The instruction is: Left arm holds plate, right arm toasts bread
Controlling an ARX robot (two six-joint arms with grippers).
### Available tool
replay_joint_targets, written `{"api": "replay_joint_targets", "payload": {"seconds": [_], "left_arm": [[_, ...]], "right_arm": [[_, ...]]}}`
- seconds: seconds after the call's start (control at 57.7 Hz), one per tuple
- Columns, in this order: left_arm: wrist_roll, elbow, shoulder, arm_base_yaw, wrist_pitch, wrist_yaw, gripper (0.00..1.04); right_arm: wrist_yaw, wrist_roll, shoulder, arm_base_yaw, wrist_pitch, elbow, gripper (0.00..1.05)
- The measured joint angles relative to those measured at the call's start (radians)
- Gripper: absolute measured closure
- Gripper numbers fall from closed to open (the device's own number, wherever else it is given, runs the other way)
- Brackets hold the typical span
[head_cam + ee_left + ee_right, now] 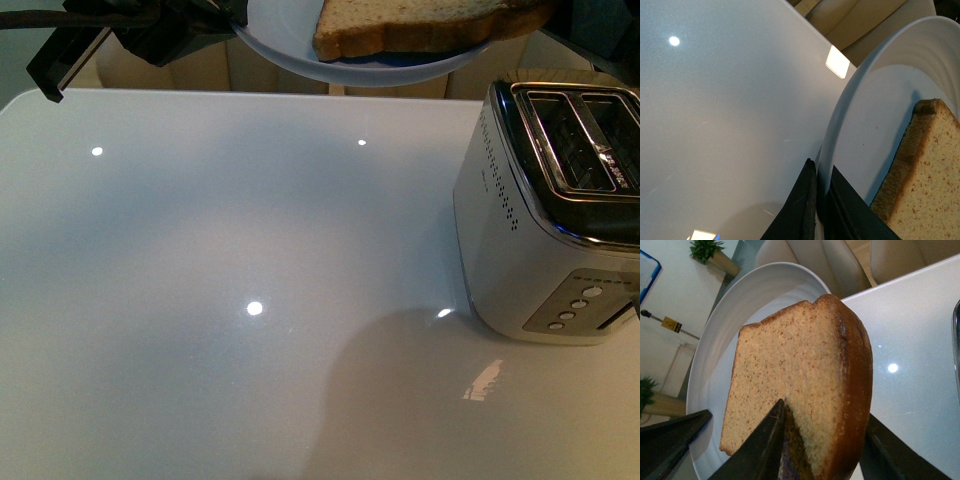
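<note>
The pale plate (290, 45) hangs in the air above the far edge of the table, its rim pinched by my left gripper (821, 197), which is shut on it. The brown bread (400, 25) lies on the plate (875, 115) with its crust toward the camera. My right gripper (825, 445) is closing on the bread (800, 375), one finger on the crumb face and the other on the crust side, with the plate (715, 340) behind the slice. In the front view the left arm (140, 25) shows at the top left; part of the right gripper shows at the top right.
A silver two-slot toaster (550, 210) stands at the table's right side, slots up, buttons on its near face. The white glossy table (250, 300) reflects ceiling lights. Beige chairs (840, 260) stand beyond the far edge.
</note>
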Motion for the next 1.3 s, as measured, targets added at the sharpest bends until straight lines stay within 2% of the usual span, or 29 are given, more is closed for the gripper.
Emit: {"api": "replay_joint_targets", "payload": {"seconds": [0.156, 0.225, 0.451, 0.59, 0.78, 1.075, 1.301], "left_arm": [[-0.002, 0.000, 0.000, 0.000, 0.000, -0.002, 1.02], [-0.002, 0.000, 0.000, 0.000, 0.000, 0.002, 1.02], [-0.003, 0.000, 0.000, 0.000, 0.000, 0.001, 1.02], [-0.003, 0.000, 0.000, 0.000, 0.000, 0.001, 1.02], [-0.003, 0.000, 0.000, 0.000, 0.000, 0.002, 1.02], [-0.003, 0.000, 0.000, 0.000, 0.000, 0.001, 1.02], [-0.003, 0.000, 0.000, 0.000, 0.000, 0.001, 1.02]], "right_arm": [[0.000, 0.019, -0.023, -0.003, -0.009, 0.000, 0.96], [-0.013, 0.021, -0.057, -0.011, -0.014, 0.000, 1.01], [-0.009, -0.033, -0.203, -0.075, -0.106, 0.019, 1.01], [0.065, -0.161, -0.301, -0.144, -0.169, 0.046, 1.01], [0.106, -0.378, -0.378, -0.214, -0.196, 0.047, 1.01], [0.268, -0.722, -0.356, -0.190, -0.150, -0.076, 1.01], [0.309, -0.808, -0.238, -0.158, -0.119, -0.085, 1.01]]}}
